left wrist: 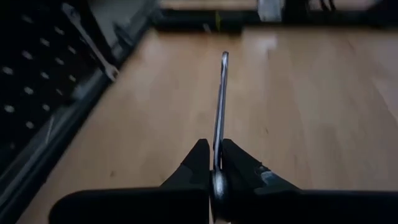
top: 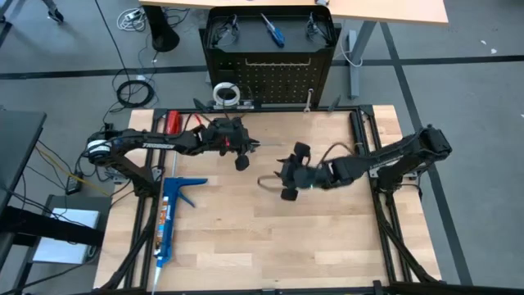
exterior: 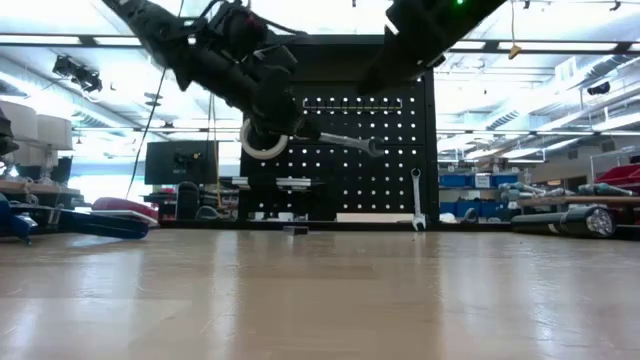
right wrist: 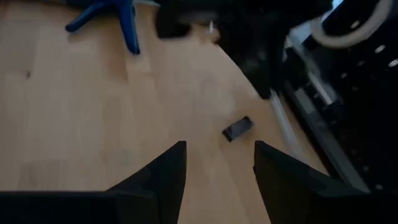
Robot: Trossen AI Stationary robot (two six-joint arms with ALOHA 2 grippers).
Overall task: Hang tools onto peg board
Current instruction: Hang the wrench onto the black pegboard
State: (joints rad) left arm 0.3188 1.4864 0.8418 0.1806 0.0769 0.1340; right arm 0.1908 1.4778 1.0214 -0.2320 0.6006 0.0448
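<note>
Left pincer (left wrist: 214, 163) clamps a slim silver wrench (left wrist: 219, 106); right pincer (right wrist: 216, 163) parted, empty.

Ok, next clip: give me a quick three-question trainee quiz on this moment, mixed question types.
1. True or false: the left gripper is shut on a silver wrench.
2. Multiple choice: the right gripper is A) clamped on the tape roll, B) open and empty above the table, C) holding the caulking gun.
3. Short answer: which tool hangs low on the peg board, right of centre in the low view?

Key:
1. True.
2. B.
3. A second wrench, hanging upright.
</note>
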